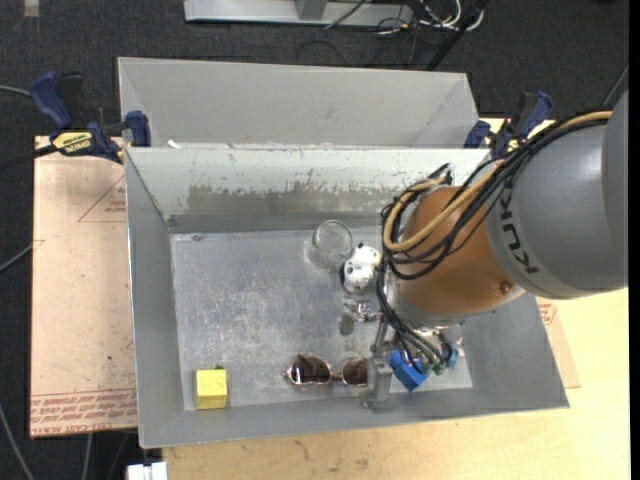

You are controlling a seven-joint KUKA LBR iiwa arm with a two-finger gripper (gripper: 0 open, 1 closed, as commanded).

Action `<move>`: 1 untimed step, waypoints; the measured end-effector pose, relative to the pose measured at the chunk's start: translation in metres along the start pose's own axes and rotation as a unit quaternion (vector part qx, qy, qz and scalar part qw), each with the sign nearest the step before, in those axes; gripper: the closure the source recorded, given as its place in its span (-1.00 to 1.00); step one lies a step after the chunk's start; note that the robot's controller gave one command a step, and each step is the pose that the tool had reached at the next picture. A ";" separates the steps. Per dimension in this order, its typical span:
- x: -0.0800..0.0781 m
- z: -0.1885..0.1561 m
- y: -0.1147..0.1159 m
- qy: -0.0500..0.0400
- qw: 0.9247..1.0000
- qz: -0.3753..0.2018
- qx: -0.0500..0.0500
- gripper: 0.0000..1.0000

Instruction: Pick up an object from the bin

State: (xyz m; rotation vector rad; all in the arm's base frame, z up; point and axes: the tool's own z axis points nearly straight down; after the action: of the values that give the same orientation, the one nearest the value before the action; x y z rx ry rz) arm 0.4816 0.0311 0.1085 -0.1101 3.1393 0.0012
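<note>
The tool [378,386] is seen low at the bin's [150,268] front wall, just beside the nearer lens of the sunglasses [325,372]; its opening cannot be told. The thin frame could be nudged away or pinned against the wall. On the arm [560,218], a sideways marking can be seen.

Position: above the bin [150,308], set somewhat toward its near side.
Facing: downward, tilted a little to the far side; the far wall [300,178] shows a broad inner face, while the near wall shows as a narrow band.
Nearness: fairly close; the bin takes up most of the middle, with a strip of dark floor [100,18] past its far rim.
Right side: the arm [560,218] enters here, looms large, and covers part of the bin's right wall.
</note>
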 end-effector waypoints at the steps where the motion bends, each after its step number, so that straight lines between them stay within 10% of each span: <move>1: -0.005 0.003 0.018 0.000 0.998 0.062 0.000 -1.00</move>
State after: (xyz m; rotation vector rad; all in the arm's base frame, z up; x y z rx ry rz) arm 0.4855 0.0497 0.1056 0.0861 3.1394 0.0021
